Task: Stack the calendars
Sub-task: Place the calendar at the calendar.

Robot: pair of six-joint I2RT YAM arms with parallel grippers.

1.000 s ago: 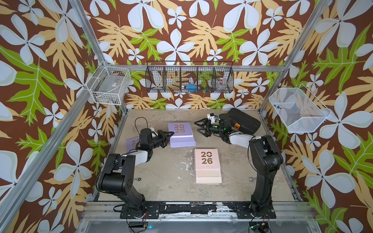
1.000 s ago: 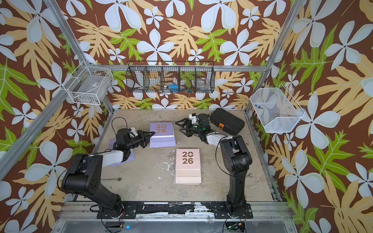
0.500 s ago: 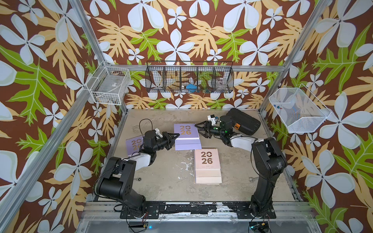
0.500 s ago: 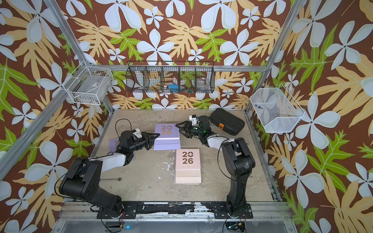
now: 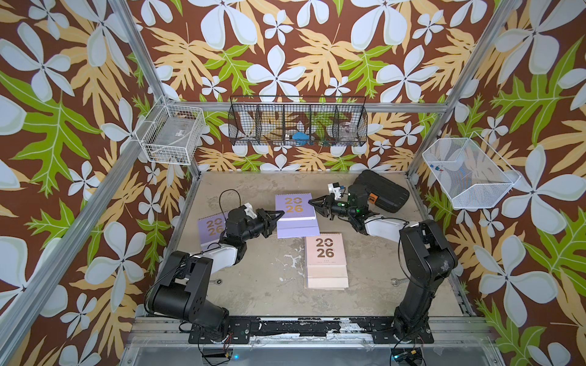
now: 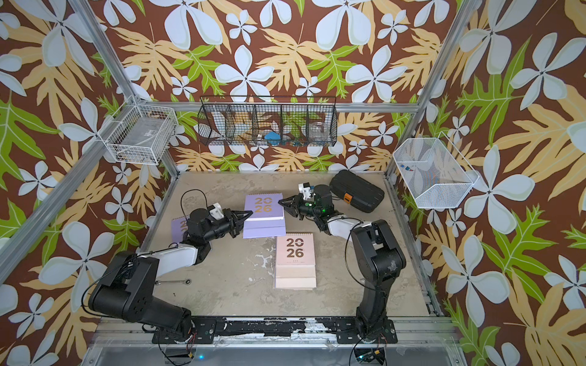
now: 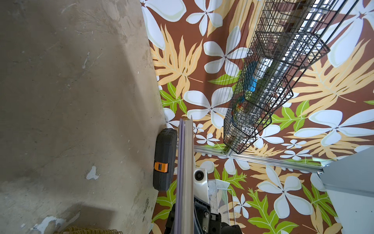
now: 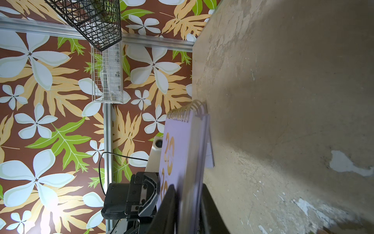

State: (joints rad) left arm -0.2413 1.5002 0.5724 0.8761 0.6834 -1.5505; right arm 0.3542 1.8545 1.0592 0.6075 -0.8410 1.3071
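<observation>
Gripping lilac calendar (image 5: 293, 207) by opp. edges: L end effector (image 5: 280, 215) & R end effector (image 5: 312, 202), both clamped.

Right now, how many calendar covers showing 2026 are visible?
3: middle lilac calendar, gripped by left gripper and right gripper; left lilac calendar, partly under the arm; pink calendar, front. Others may hide beneath.

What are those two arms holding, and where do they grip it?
The middle lilac calendar: left fingers pinch its left edge, right fingers its right edge.
</observation>
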